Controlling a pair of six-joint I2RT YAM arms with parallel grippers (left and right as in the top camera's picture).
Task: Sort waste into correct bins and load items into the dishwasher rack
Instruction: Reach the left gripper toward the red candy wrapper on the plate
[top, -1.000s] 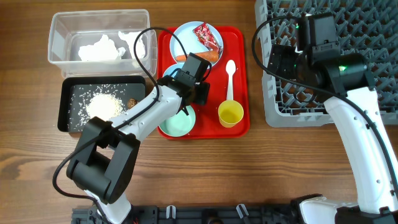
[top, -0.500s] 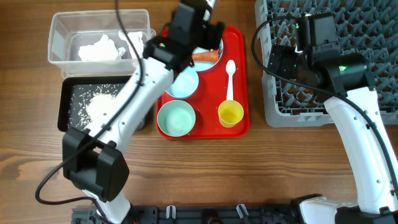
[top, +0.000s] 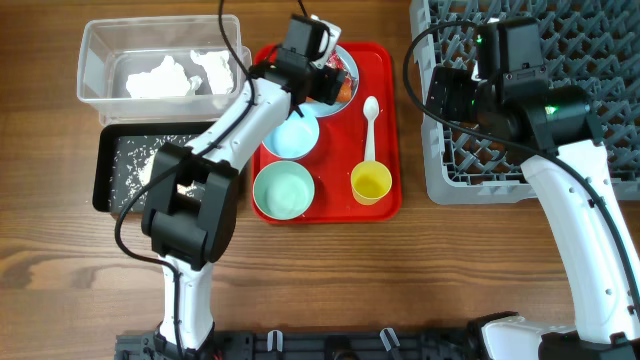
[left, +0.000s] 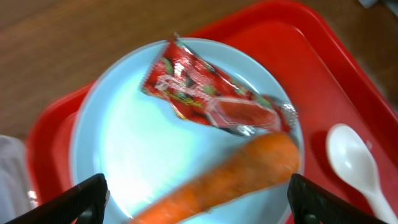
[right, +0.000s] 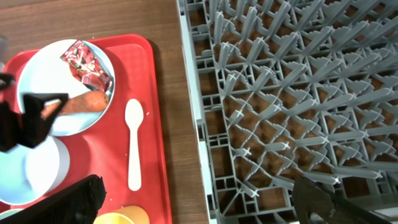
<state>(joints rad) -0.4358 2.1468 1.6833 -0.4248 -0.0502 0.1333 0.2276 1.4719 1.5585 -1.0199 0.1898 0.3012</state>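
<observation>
Wooden table (top: 60, 270): waste sorting is in hand, the left gripper (left: 198, 205) hovering, fingers spread wide, over the carrot (left: 230, 177) beside the wrapper (left: 205, 93) on the blue plate (left: 124, 143), while the right gripper (right: 199, 202), likewise spread, hangs at the rack (right: 280, 93) edge; the next move probably calls for descending and closing on the carrot.

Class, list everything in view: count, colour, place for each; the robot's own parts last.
table: 1, brown, underneath
clear tub: 1, clear, far left
napkins: heap, white, in tub
black tray: 1, black, left, near side
rice grains: many, white, in black tray
red serving tray: 1, red, centre
plate: 1, light blue, on red tray
wrapper: 1, red, on plate
carrot: 1, orange, on plate
blue bowl: 1, light blue, on red tray
green bowl: 1, pale green, on red tray
cup: 1, yellow, on red tray
spoon: 1, white, on red tray
rack: 1, grey, right
left gripper: 1, black, open above plate
right gripper: 1, black, open over rack
</observation>
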